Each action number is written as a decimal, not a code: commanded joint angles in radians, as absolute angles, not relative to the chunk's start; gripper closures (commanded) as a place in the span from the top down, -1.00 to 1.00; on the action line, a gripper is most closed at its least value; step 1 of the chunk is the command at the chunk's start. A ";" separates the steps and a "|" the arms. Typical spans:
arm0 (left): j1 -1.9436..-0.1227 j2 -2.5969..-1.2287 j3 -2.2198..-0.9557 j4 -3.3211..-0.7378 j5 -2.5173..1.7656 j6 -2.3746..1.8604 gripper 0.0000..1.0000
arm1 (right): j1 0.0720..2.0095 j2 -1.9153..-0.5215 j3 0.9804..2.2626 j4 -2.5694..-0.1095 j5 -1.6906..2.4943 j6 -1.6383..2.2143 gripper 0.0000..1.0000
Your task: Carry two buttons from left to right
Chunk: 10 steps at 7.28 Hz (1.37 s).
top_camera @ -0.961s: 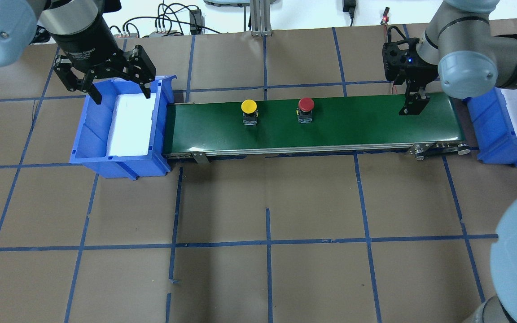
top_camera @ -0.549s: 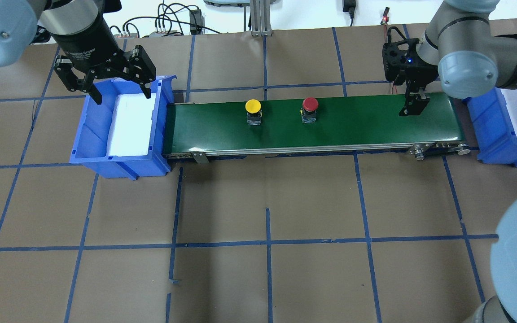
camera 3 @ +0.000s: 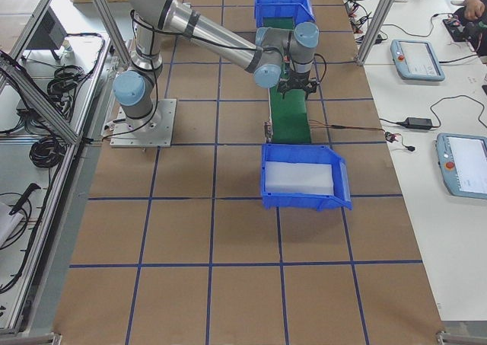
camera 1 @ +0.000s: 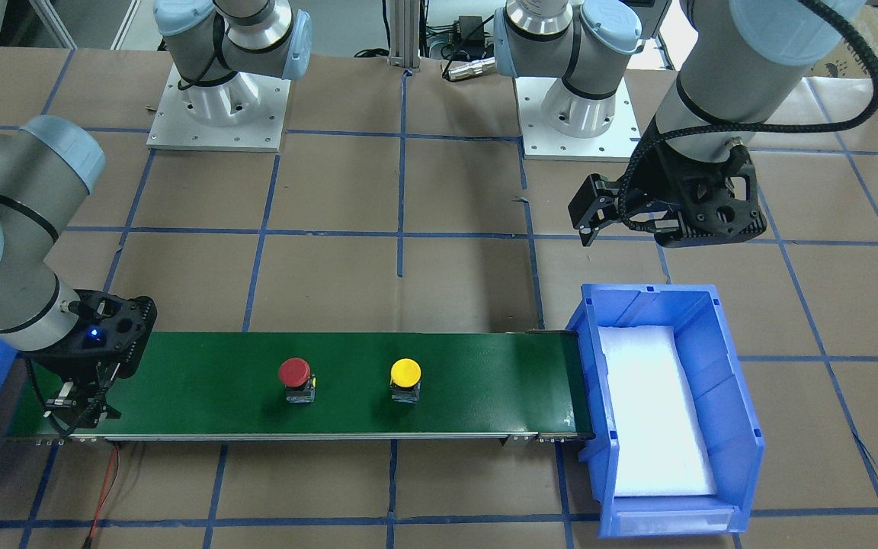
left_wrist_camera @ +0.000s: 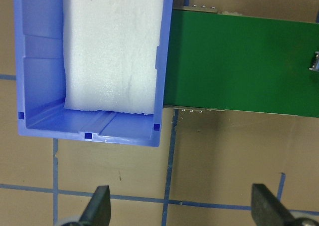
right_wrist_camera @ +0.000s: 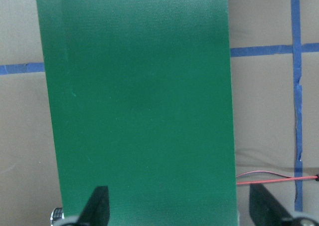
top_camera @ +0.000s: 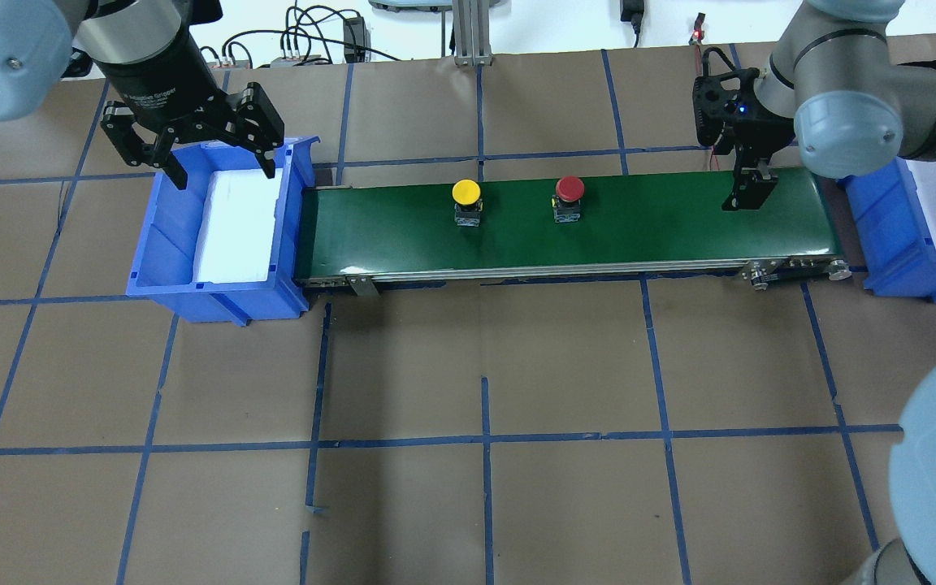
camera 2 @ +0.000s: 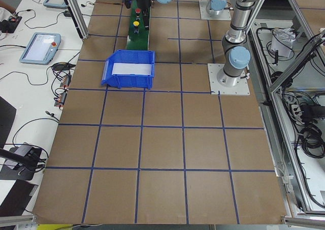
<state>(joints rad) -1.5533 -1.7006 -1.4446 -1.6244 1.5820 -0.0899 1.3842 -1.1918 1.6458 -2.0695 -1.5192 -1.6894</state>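
Observation:
The yellow button [top_camera: 465, 192] and the red button [top_camera: 569, 188] stand upright on the green conveyor belt [top_camera: 663, 227], the red one further right. Both also show in the front view, red [camera 1: 294, 372] and yellow [camera 1: 405, 372]. My left gripper [top_camera: 223, 171] is open and empty above the far end of the left blue bin [top_camera: 161, 244]; its wrist view shows the fingers [left_wrist_camera: 99, 208] wide apart. My right gripper [top_camera: 748, 191] hangs over the belt's right end, open and empty, with its fingers [right_wrist_camera: 97, 206] spread across the belt [right_wrist_camera: 139, 86].
The left bin holds a white foam pad [top_camera: 239, 227]. A second blue bin [top_camera: 915, 244] with foam stands past the belt's right end. Cables and a metal post [top_camera: 468, 32] lie at the table's far edge. A red wire [right_wrist_camera: 274, 178] runs beside the belt.
Both buttons have travelled to the right along the belt, keeping their spacing. Both grippers stay open and have hardly moved.

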 commanded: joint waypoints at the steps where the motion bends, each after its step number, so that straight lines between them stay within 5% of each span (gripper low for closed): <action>1: -1.554 -1.701 -1.445 -1.621 1.583 -0.091 1.00 | 1.384 -1.192 1.649 -2.068 -1.519 -1.689 0.99; 10: -1.552 -1.701 -1.447 -1.614 1.582 -0.095 1.00 | 1.384 -1.195 1.646 -2.069 -1.520 -1.689 0.98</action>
<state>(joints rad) -1.5523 -1.7013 -1.4456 -1.6138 1.5816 -0.0951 1.3837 -1.1955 1.6485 -2.0677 -1.5185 -1.6877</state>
